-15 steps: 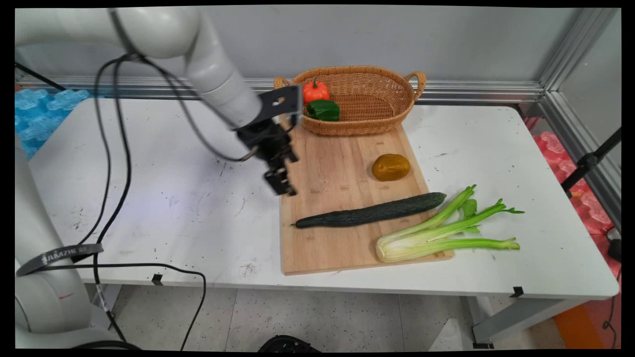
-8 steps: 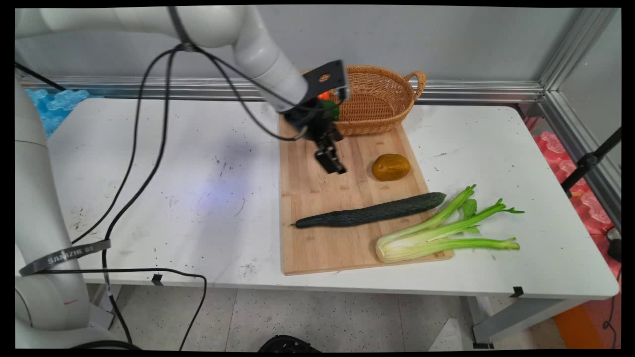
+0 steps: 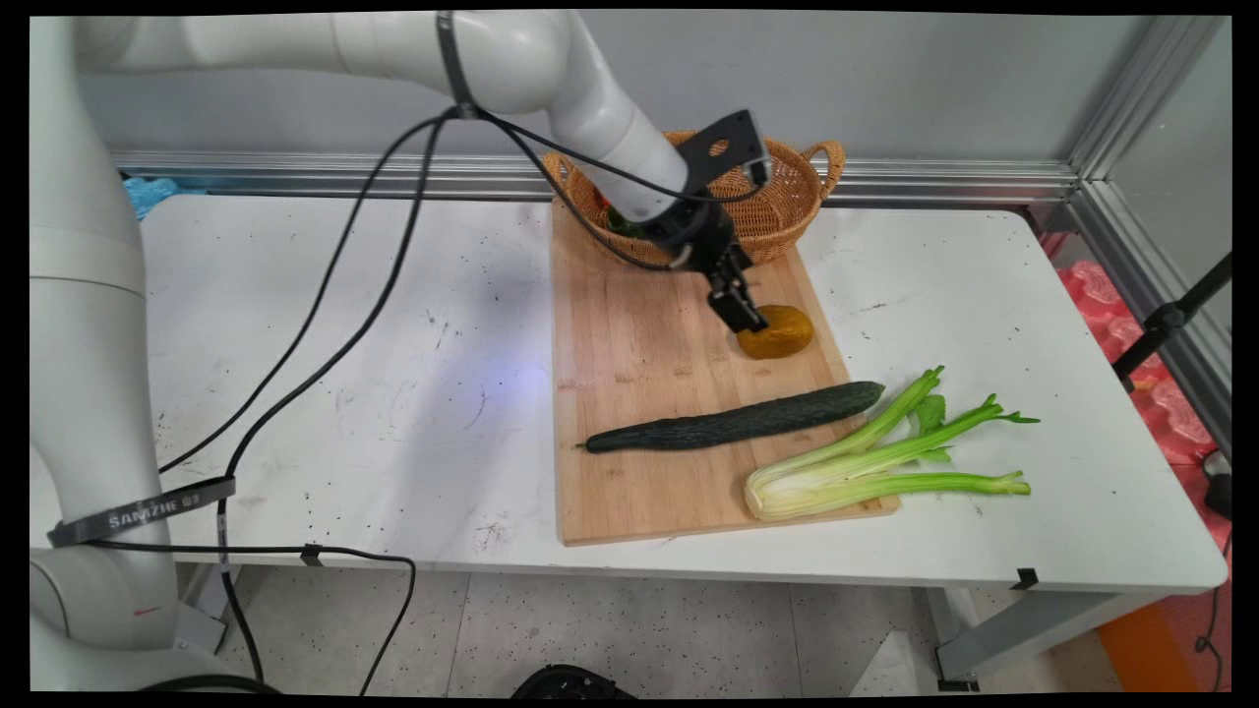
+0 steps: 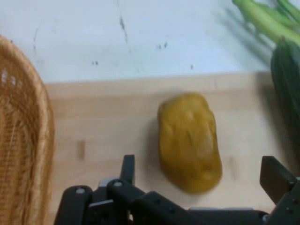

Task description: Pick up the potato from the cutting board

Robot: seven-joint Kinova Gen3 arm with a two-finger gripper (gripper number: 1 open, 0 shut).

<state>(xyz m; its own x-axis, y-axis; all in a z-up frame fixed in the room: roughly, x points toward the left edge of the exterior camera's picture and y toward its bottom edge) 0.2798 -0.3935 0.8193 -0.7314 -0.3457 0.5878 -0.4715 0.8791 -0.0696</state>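
Since a second ago the gripper (image 3: 749, 320) has been carried from the left edge of the cutting board (image 3: 639, 344) across to the potato (image 3: 777, 332) on the board's far right part. The fingers (image 4: 276, 176) are seen spread apart in the hand view, with the yellow-brown potato (image 4: 190, 140) lying on the board between them, nearer the left finger; no contact can be made out. In the main view the fingertips are placed over the potato's left end.

Relative to the cutting board: the potato is set near its right edge, in the far half; a dark green cucumber (image 3: 733, 418) is laid aslant across its middle; a bunch of celery (image 3: 866, 462) is rested on its near right corner, the stalks reaching out over the white table (image 3: 295, 374); a wicker basket (image 3: 777, 197) is stood at its far edge, partly hidden by the arm.

On a grey strap round the arm's base the letters "SAMZHE" can be read.
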